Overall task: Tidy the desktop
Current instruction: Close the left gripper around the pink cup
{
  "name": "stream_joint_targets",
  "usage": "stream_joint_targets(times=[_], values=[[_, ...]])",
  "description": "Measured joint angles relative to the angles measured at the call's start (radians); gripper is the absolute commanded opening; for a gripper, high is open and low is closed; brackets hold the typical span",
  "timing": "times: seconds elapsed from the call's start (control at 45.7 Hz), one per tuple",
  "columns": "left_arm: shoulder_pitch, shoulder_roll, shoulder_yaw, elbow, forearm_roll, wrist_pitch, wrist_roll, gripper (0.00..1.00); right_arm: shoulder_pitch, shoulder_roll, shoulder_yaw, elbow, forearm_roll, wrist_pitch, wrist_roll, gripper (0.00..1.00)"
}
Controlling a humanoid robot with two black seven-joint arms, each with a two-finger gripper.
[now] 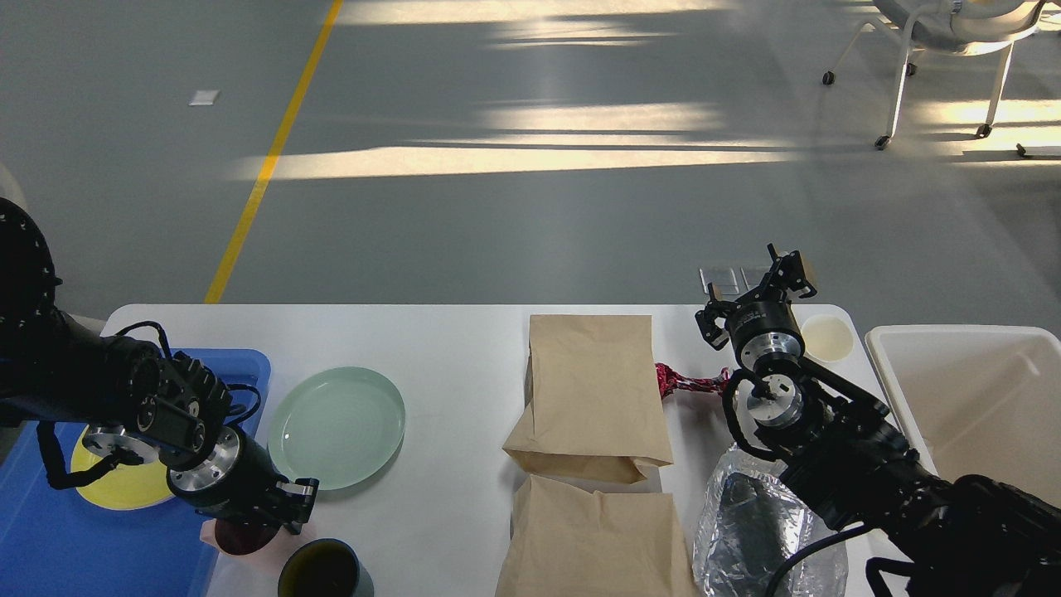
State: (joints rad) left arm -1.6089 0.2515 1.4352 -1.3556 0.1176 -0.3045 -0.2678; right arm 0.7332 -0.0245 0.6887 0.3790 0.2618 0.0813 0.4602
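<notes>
The white desktop (464, 348) carries a pale green plate (338, 427), two brown paper bags (593, 390) (593, 539), a crumpled red wrapper (684, 381), a clear foil-lined bag (746, 522) and a small cream disc (826, 337). My left gripper (278, 518) hangs low at the front left, shut on a pink cup with a dark red inside (239, 536), right at the blue tray's edge. My right gripper (787, 269) stands open over the far right edge, holding nothing.
The blue tray (50, 539) at the left holds a yellow plate (124, 485). A dark green mug (323, 572) stands just right of the pink cup. A deep off-white bin (978, 398) sits beyond the table's right end. A chair (937, 50) stands far back.
</notes>
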Motion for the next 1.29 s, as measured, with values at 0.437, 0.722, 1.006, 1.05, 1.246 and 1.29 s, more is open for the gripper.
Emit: stream_joint_targets(times=[0.437,0.722,1.006,1.05,1.246,1.29], values=[[-0.209,0.089,0.003,-0.067,-0.002,-0.116,-0.002,0.00,0.000,0.000,0.000,0.000,-0.001,0.000,0.000,1.00],[-0.173,0.078,0.002,-0.069,-0.001,-0.139,-0.001,0.29,0.000,0.000,0.000,0.000,-0.001,0.000,0.000,1.00],[-0.166,0.072,0.001,-0.067,-0.002,-0.155,-0.002,0.67,0.000,0.000,0.000,0.000,0.000,0.000,0.000,1.00],[-0.164,0.068,0.001,-0.065,-0.003,-0.155,-0.002,0.68,0.000,0.000,0.000,0.000,0.000,0.000,0.000,1.00],[-0.139,0.050,-0.002,-0.058,-0.005,-0.141,-0.003,0.68,0.000,0.000,0.000,0.000,0.000,0.000,0.000,1.00],[-0.130,0.043,-0.003,-0.057,-0.006,-0.137,-0.003,0.68,0.000,0.000,0.000,0.000,0.000,0.000,0.000,1.00]])
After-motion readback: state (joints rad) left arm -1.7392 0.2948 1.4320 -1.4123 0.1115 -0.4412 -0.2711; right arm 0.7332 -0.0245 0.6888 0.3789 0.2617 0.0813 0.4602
